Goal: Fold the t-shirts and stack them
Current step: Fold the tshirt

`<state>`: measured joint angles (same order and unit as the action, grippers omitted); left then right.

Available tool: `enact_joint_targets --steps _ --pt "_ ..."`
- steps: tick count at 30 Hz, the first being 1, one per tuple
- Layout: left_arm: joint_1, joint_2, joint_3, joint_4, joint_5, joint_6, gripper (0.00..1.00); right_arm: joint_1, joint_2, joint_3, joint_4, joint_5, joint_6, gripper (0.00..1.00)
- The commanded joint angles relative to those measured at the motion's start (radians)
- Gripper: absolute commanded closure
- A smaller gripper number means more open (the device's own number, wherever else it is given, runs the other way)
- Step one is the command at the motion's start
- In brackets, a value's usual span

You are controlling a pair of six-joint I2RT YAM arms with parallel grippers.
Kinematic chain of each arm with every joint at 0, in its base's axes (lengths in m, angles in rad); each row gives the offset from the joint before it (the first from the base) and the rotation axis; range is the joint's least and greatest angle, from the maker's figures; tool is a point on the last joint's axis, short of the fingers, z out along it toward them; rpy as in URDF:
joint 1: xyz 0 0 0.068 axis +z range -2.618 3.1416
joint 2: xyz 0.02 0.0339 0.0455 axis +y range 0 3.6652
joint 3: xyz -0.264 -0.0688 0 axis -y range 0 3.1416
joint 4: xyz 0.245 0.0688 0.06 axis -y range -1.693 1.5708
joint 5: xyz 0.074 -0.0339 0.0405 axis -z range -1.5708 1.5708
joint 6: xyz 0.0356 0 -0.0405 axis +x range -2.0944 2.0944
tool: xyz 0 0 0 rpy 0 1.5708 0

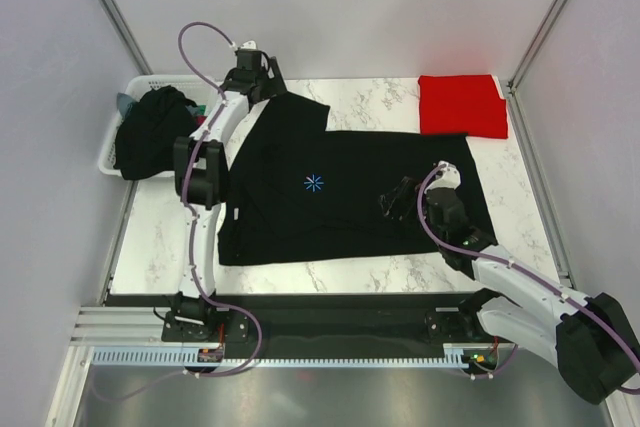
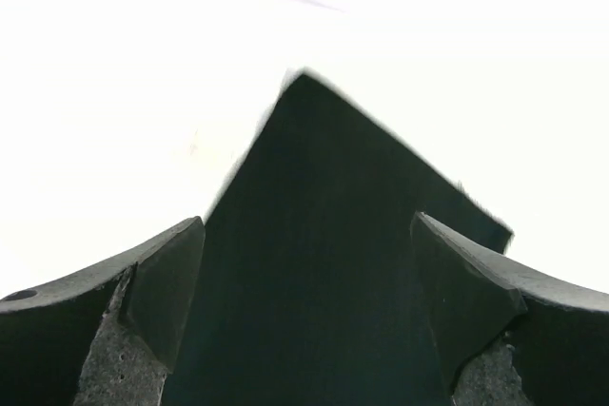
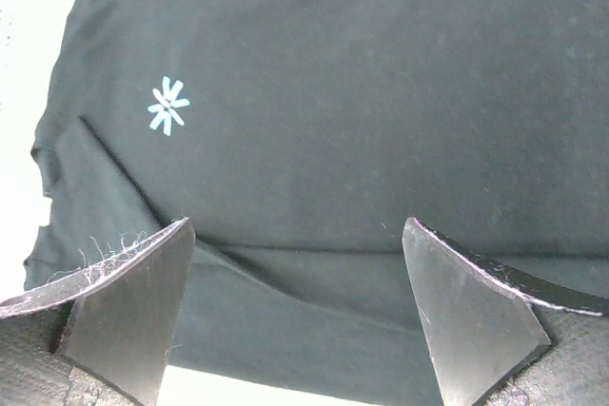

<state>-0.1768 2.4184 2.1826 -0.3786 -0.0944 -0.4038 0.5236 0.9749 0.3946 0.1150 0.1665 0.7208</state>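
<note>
A black t-shirt (image 1: 340, 197) with a light-blue starburst mark (image 1: 313, 183) lies spread flat on the marble table. My left gripper (image 1: 262, 75) is open over its far left sleeve corner (image 2: 314, 235). My right gripper (image 1: 398, 199) is open just above the shirt's right part, over a folded edge (image 3: 304, 282); the starburst (image 3: 167, 105) shows ahead of it. A folded bright red t-shirt (image 1: 461, 104) lies at the far right corner. Another dark t-shirt (image 1: 155, 127) is bunched in the basket at the left.
A white slotted basket (image 1: 108, 147) stands at the table's left edge. Grey walls enclose the table on three sides. A strip of bare marble (image 1: 330, 275) runs along the near edge.
</note>
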Motion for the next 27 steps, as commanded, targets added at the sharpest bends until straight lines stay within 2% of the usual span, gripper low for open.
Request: enact_joint_targets --steps 1,2,6,10,16,17,20,25,26,27 --pt "0.005 0.138 0.164 0.122 0.027 0.050 0.04 0.004 0.010 -0.011 0.132 0.018 -0.009 0.02" --pt "0.008 0.155 0.178 0.201 0.025 0.022 0.03 0.004 0.018 -0.008 0.137 0.011 -0.008 0.02" --pt "0.026 0.232 0.201 0.325 0.039 -0.096 0.03 0.001 0.050 -0.005 0.158 0.002 -0.008 0.02" --pt "0.026 0.330 0.334 0.281 0.081 -0.200 0.04 -0.008 0.064 -0.008 0.173 -0.010 0.000 0.02" --pt "0.020 0.380 0.347 0.244 0.160 -0.325 0.11 -0.022 0.088 -0.007 0.187 -0.035 0.012 0.02" --pt "0.019 0.383 0.347 0.244 0.183 -0.331 0.20 -0.025 0.093 -0.007 0.187 -0.038 0.012 0.02" --pt "0.017 0.393 0.345 0.256 0.232 -0.342 0.33 -0.034 0.102 -0.002 0.186 -0.048 0.019 0.02" --pt "-0.004 0.375 0.333 0.270 0.226 -0.285 0.42 -0.046 0.110 -0.003 0.189 -0.056 0.026 0.02" --pt "-0.007 0.372 0.332 0.273 0.222 -0.283 0.53 -0.047 0.114 -0.002 0.187 -0.058 0.026 0.02" --pt "-0.007 0.370 0.329 0.273 0.222 -0.283 0.59 -0.050 0.116 0.000 0.187 -0.059 0.026 0.02"
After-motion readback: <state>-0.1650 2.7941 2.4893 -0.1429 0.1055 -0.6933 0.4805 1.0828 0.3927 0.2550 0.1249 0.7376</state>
